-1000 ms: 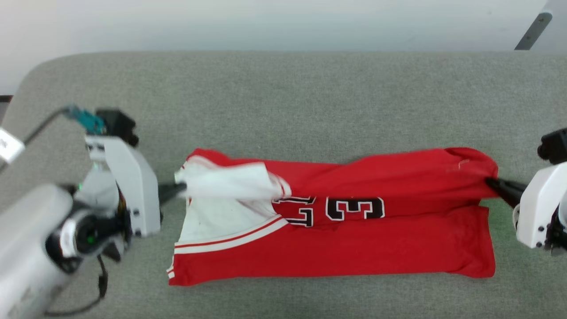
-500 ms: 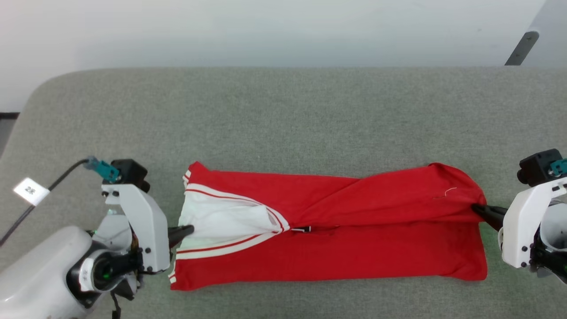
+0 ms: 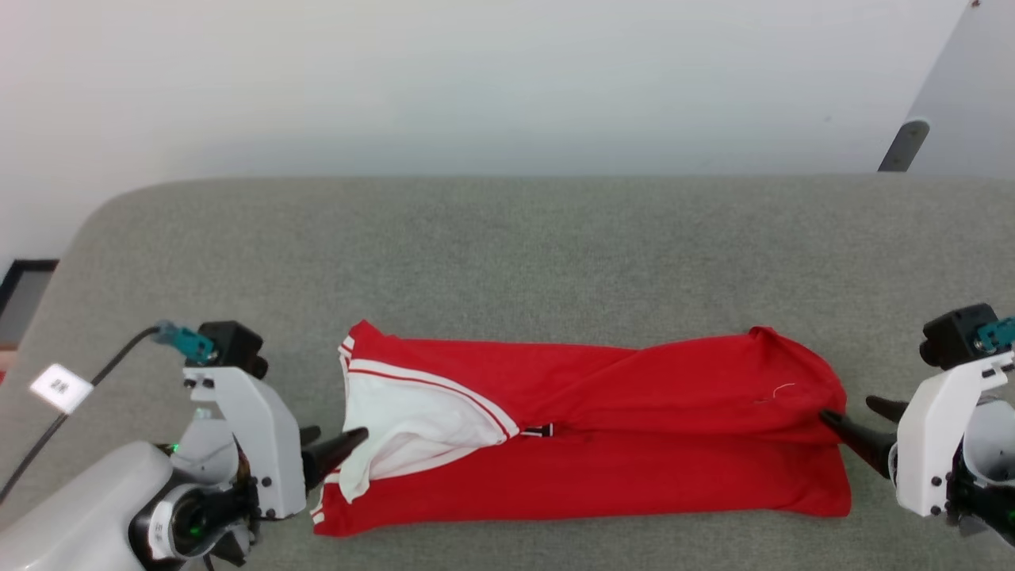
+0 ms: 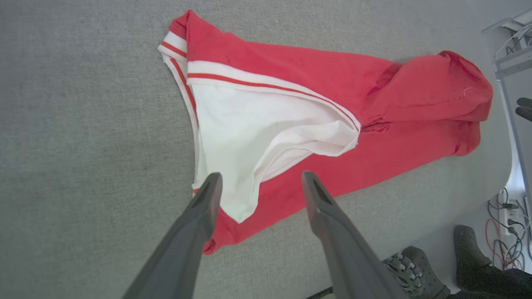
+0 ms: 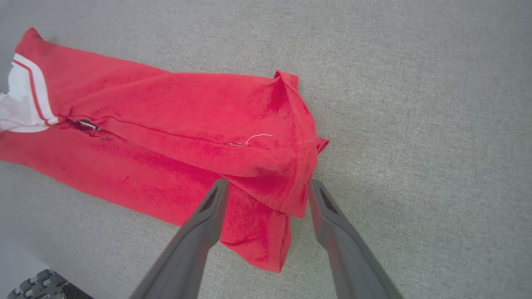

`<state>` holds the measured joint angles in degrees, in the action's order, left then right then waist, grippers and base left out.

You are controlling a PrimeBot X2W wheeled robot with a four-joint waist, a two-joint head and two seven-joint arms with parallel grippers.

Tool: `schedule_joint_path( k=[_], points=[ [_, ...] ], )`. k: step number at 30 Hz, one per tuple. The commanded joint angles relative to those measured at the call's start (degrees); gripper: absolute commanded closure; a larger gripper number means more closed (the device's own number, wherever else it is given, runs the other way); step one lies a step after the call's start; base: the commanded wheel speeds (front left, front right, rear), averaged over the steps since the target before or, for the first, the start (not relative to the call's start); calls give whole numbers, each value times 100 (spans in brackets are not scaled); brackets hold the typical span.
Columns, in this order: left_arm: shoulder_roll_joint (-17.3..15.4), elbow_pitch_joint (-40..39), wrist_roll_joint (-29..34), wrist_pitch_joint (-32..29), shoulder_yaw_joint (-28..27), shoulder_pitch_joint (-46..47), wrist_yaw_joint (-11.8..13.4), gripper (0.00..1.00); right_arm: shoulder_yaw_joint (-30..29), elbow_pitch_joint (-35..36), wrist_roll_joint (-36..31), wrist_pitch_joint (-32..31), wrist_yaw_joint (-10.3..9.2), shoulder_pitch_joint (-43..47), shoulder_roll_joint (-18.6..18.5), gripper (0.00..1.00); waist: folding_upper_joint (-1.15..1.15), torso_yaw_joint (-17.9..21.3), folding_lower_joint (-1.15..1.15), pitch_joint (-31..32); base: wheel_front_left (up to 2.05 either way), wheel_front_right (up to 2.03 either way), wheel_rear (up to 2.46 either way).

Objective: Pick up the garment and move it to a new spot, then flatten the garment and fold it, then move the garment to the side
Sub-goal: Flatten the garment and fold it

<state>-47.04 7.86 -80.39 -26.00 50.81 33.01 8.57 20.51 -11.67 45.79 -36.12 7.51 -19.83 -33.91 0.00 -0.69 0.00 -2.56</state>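
Note:
The garment lies folded lengthwise in a long red band on the grey table, with its white sleeve on top at the left end. My left gripper is open at that end. In the left wrist view the left gripper has the loose white sleeve lying between its spread fingers. My right gripper is open at the garment's right end. In the right wrist view the right gripper straddles the garment's red corner without pinching it.
The table's rounded left corner and its near edge are close by. Dark shoes and cables are on the floor past that edge. A grey post leans at the far right.
Both grippers have opened and let go of the garment's ends. The upper half has come down over the lower half, hiding the number. The head view has shifted, so the table sits lower.

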Motion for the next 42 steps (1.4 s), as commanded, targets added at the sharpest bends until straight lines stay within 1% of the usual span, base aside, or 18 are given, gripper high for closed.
schedule_joint_path(
  k=[1,4,7,14,20,22,25,28,31,37,42],
  points=[
    [-1,-12,65,103,-38,-75,-27,0,-69,18,24,-19,-4,113,51,0,0,13,0,120,0,0,0],
    [-52,-52,237,545,-94,-215,-120,0,-226,106,105,-144,-4,285,160,0,0,28,0,225,0,0,0],
    [-103,-88,452,1131,-207,-390,-142,0,-386,219,81,-248,-4,447,244,0,0,36,0,308,0,0,0],
    [-164,-224,903,2550,-448,-888,-60,0,-987,354,-163,-318,-4,878,541,0,0,-17,0,417,0,0,0],
    [-194,-257,1161,3751,-727,-1418,111,0,-1506,412,-422,-434,-4,1151,838,0,0,-100,0,454,0,0,0],
    [-211,-264,1234,3977,-897,-1605,192,0,-1681,425,-498,-513,-4,1205,912,0,0,-137,0,449,0,0,0],
    [-167,-320,1459,4101,-1202,-1920,317,0,-1900,478,-610,-642,-4,1264,1012,0,0,-212,0,435,0,0,0],
    [31,-416,1782,4119,-1840,-2268,388,0,-2137,510,-698,-734,-4,1273,1100,0,0,-300,0,404,0,0,0],
    [335,-499,2226,4117,-2449,-2705,339,0,-2311,532,-883,-875,-4,1226,1166,0,0,-398,0,362,0,0,0],
    [1002,-643,2919,4120,-3410,-3332,121,0,-2600,512,-1211,-1246,-4,986,1282,0,0,-597,0,174,0,0,0],
    [1448,-641,3267,4120,-3834,-3524,-146,0,-2774,353,-1448,-1658,-4,723,1373,0,0,-791,0,-46,0,0,0]
  ],
)
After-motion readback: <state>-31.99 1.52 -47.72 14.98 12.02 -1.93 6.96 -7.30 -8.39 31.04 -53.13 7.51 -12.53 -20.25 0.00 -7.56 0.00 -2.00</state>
